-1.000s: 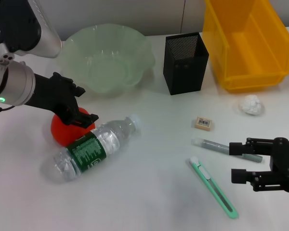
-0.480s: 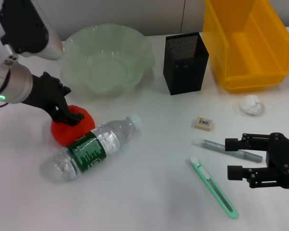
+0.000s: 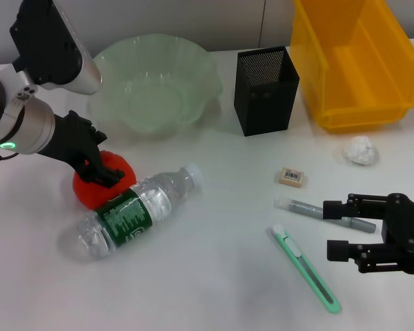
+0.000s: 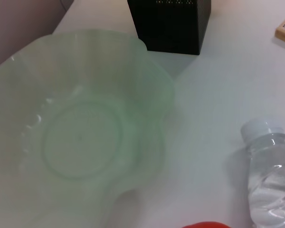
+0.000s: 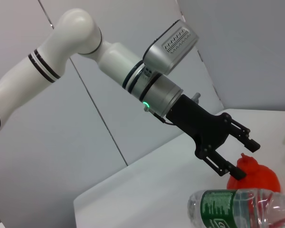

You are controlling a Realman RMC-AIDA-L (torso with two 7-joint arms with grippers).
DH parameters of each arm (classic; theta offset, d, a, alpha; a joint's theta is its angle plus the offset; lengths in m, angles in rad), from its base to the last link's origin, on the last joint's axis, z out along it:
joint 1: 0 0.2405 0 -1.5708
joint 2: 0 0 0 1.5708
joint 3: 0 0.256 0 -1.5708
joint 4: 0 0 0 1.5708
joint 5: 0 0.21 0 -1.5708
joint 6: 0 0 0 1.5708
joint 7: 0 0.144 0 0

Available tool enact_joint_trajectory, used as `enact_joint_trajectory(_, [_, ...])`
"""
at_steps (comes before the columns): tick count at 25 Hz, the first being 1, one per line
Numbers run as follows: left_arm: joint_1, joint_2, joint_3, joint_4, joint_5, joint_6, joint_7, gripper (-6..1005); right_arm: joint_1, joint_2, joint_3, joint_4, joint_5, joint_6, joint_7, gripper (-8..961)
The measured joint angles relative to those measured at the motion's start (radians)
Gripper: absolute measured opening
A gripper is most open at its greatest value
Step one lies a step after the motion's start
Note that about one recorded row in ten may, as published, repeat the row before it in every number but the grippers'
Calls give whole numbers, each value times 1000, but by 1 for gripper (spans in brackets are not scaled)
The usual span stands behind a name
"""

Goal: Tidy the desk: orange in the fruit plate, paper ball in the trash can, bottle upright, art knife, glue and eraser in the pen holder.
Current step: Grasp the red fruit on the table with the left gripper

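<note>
The orange [image 3: 100, 189] lies on the table beside the fallen bottle [image 3: 131, 210]. My left gripper [image 3: 107, 172] is down on top of the orange, open, with its fingers [image 5: 226, 167] not yet around the fruit [image 5: 254, 178]. The pale green fruit plate [image 3: 155, 48] stands just behind it. My right gripper [image 3: 339, 229] hovers open at the front right, beside the grey glue stick [image 3: 307, 207] and the green art knife [image 3: 305, 267]. The eraser [image 3: 291, 176] and the paper ball [image 3: 361, 149] lie farther back. The black mesh pen holder [image 3: 265, 89] and the yellow trash can [image 3: 355, 103] stand at the back.
The left wrist view shows the fruit plate's wavy rim [image 4: 152, 85], the pen holder's base [image 4: 171, 23], the bottle's white cap [image 4: 261, 129] and a sliver of the orange [image 4: 206, 224]. The bottle lies against the orange on its front-right side.
My left gripper has dropped from just above the orange down onto it, and its wrist has swung slightly right. The right gripper drifted a little leftward.
</note>
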Motion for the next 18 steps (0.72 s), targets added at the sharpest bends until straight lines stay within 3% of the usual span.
enact_joint_trajectory(15, [2, 0, 15, -9, 7, -16, -12, 743, -1, 2, 35, 5, 1, -40, -11, 771])
enact_joint_trajectory(18, [5, 0, 20, -10, 7, -19, -13, 623, 0, 4, 36, 5, 1, -40, -11, 771])
